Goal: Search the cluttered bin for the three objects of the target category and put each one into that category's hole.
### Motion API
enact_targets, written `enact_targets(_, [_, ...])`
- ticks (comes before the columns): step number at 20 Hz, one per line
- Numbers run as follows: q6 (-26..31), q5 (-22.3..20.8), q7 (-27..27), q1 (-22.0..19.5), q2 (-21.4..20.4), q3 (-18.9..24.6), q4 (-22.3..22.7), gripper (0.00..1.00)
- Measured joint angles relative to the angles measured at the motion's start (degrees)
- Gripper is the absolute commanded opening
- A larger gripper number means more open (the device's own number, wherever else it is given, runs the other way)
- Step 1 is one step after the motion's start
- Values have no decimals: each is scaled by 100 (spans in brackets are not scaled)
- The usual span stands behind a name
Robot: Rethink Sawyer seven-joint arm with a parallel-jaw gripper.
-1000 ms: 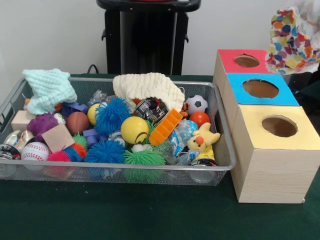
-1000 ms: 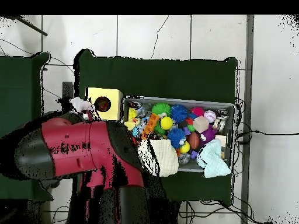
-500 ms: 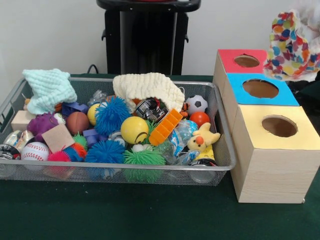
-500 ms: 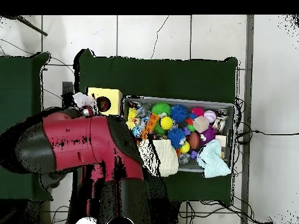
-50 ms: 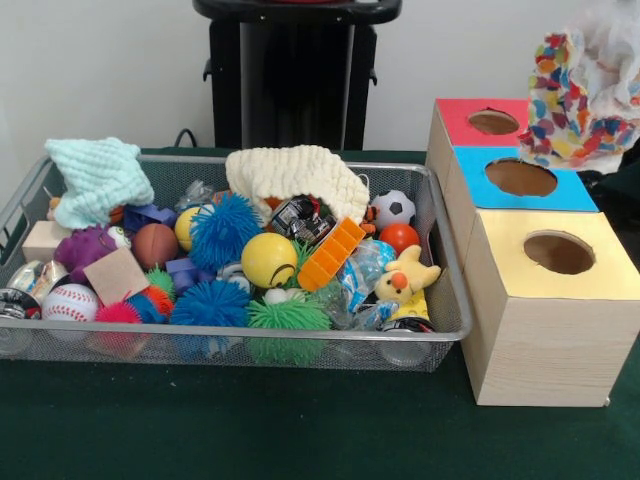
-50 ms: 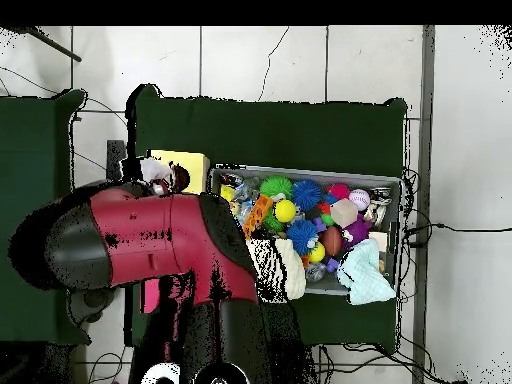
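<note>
A patchwork cloth of many colours [image 5: 572, 95] hangs in the air at the far right of the front view, over the edge of the red-topped box [image 5: 455, 118] and blue-topped box [image 5: 482, 190]. My gripper [image 5: 612, 22] is at its top, mostly covered by the fabric, and is shut on it. In the overhead view the red arm [image 6: 150, 240] covers the boxes, and a bit of the cloth [image 6: 156, 172] shows beside the yellow-topped box [image 6: 180, 158]. A mint knitted cloth [image 5: 97, 178] and a cream knitted cloth [image 5: 295, 172] lie in the wire bin [image 5: 250, 336].
The yellow-topped box [image 5: 510, 275] stands nearest, each box with a round hole on top. The bin holds several spiky balls, a yellow ball [image 5: 268, 260], a baseball [image 5: 70, 302], a soccer ball [image 5: 394, 208], an orange block [image 5: 331, 254] and a yellow plush [image 5: 405, 282].
The hanging cloth has drifted left and slightly lower, towards the red and blue boxes. In the overhead view the arm has swung further over the boxes. The bin's contents have not moved.
</note>
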Motion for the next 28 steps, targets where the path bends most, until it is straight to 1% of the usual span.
enact_targets(7, [-284,0,0,-171,154,0,0,0])
enact_targets(14, [-343,0,0,-254,252,0,-23,0])
enact_targets(21, [-343,-1,0,-241,320,0,-278,0])
enact_targets(28, [-198,-4,0,-109,348,0,-637,0])
